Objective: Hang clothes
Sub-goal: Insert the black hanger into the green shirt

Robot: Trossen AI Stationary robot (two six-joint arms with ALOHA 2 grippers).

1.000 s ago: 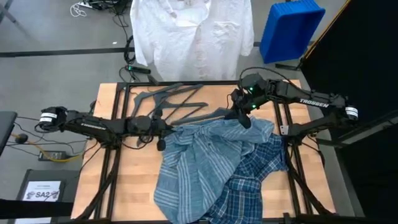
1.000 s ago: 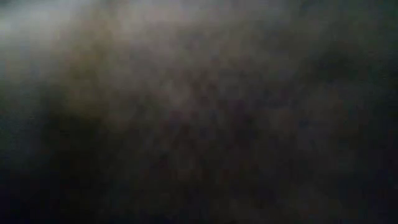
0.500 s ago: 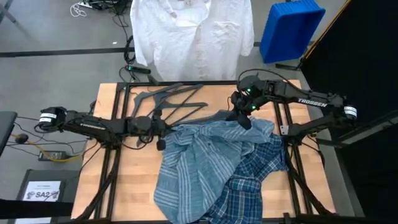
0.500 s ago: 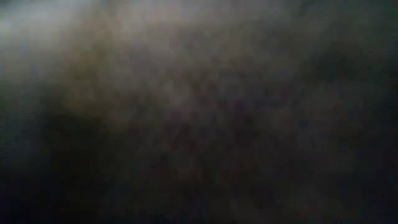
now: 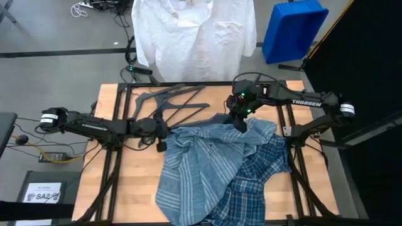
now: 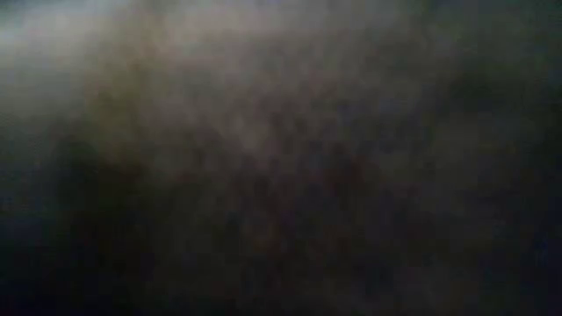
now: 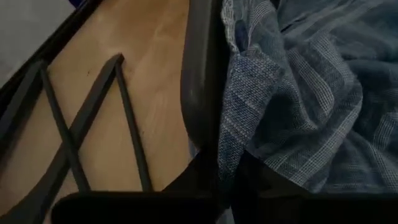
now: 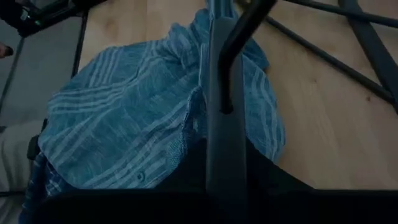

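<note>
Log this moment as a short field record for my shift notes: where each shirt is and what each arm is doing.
white shirt: hanging beyond the table's far edge
striped shirt: crumpled on the table, partly over the plaid one
plaid shirt: underneath, toward the right
hangers: lying on the table's far part
left gripper: at the striped shirt's left edge
right gripper: at its far edge, by a hanger
low view: shows nothing

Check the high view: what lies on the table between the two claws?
The striped shirt's upper edge and a dark hanger span from left claw to right claw.
</note>
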